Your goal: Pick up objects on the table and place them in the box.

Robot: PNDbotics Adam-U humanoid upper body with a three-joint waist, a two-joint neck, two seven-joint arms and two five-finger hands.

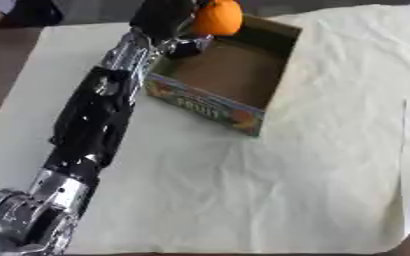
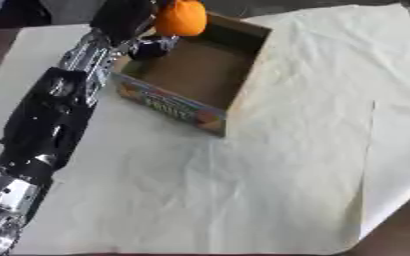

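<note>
Pale cloth (image 1: 270, 190) under box (image 1: 278, 75), seemingly empty; left hand (image 1: 169, 22) grips orange (image 1: 219, 17).

Soft, even daylight fills both views, bright on the pale cloth (image 1: 270, 190) and without hard shadows; only the inside of the box (image 1: 230, 70) lies in mild shade. Small glints sit on the silver arm joints left of the box. Everything is slightly blurred, most so beyond the box's far wall.
</note>
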